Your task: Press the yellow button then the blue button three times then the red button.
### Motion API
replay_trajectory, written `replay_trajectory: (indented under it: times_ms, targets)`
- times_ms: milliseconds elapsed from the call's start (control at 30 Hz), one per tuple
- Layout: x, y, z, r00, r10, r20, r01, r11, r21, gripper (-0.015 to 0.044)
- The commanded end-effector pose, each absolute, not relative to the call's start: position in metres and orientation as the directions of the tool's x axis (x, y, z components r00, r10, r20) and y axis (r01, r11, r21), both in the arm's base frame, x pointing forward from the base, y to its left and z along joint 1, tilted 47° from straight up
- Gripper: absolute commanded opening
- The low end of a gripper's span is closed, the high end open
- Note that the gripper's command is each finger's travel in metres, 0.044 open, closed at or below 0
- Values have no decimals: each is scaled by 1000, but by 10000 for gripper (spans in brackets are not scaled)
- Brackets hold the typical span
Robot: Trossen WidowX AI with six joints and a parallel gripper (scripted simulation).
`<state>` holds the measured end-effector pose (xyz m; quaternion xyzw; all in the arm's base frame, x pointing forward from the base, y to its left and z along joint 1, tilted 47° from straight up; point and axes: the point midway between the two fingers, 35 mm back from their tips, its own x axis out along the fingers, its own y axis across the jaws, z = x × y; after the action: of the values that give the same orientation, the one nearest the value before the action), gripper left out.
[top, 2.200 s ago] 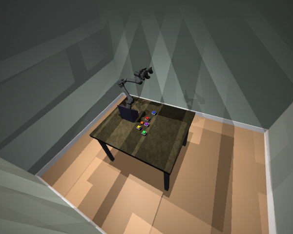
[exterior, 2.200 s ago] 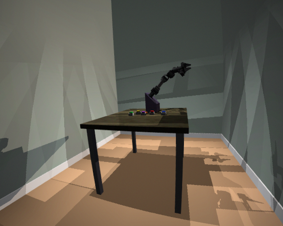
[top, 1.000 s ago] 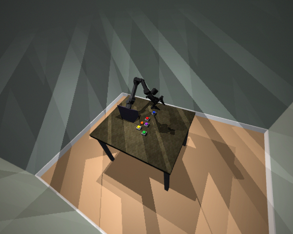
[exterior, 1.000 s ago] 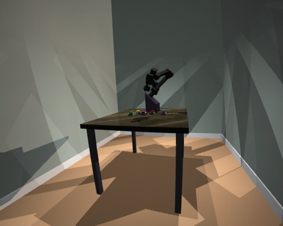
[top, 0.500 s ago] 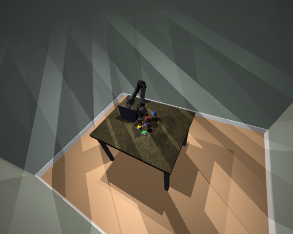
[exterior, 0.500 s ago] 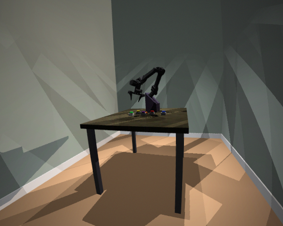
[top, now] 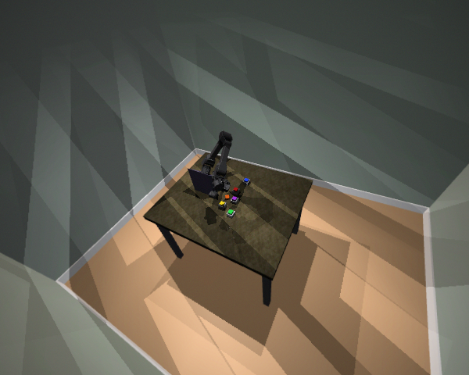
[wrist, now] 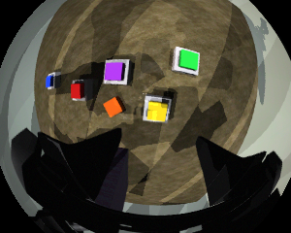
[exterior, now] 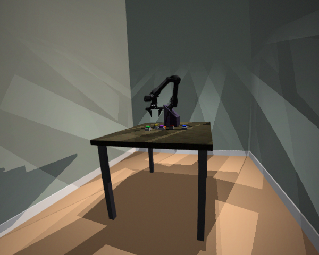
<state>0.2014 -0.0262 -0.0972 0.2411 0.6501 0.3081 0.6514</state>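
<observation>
Gripper [wrist: 160,178]: jaws spread wide, nothing held, pointed down, hung well above table [exterior: 132,139]
Yellow button [wrist: 157,111]: seen nearest gripper in wrist view, just beyond fingertips, in grey housing
Orange block [wrist: 113,107]: beside yellow button, tilted, apart from it
Purple button [wrist: 116,72]: beyond orange block
Green button [wrist: 187,60]: furthest to one side, well apart from the rest
Red button [wrist: 78,89]: beside purple button
Blue button [wrist: 51,81]: past red button, at end of row, near table edge
</observation>
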Motion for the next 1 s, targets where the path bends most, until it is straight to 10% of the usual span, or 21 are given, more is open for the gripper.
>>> replay_trajectory:
  times_ms: [0,400,967]
  targets:
    - [201,-11,-113,-34,719,-695,-75,691,719,321]
    - [198,18,-138,-35,722,-691,-76,687,722,20]
    - [198,25,-144,-35,722,-691,-75,688,722,20]
